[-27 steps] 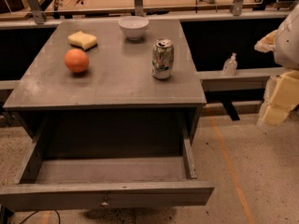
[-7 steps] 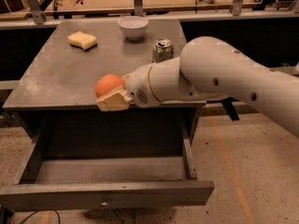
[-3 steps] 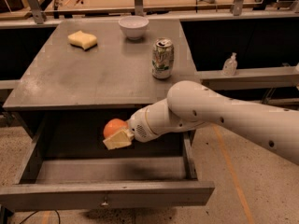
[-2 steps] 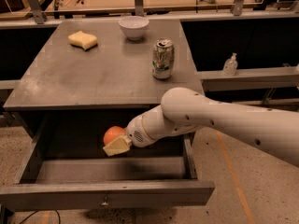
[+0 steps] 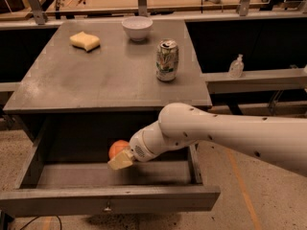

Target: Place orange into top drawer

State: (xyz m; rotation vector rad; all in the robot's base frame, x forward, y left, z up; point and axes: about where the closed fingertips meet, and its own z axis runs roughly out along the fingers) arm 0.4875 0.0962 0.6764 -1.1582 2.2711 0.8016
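Observation:
The orange (image 5: 116,148) is held in my gripper (image 5: 120,156) just above the floor of the open top drawer (image 5: 105,199), near its middle. The drawer is grey metal, pulled fully out below the tabletop, with a small knob (image 5: 108,208) on its front panel. My white arm (image 5: 225,133) reaches in from the right, over the drawer's right wall. A cream fingertip (image 5: 121,160) shows under the orange; the other finger is hidden behind it.
On the grey tabletop (image 5: 96,75) stand a soda can (image 5: 167,60), a white bowl (image 5: 137,28) and a wavy yellow sponge (image 5: 85,40). A wooden bench runs along the back. A small clear bottle (image 5: 236,66) stands on a ledge at right.
My gripper picked the orange off the tabletop, carried it over the front edge and lowered it into the open drawer; in the last second it sank a little deeper.

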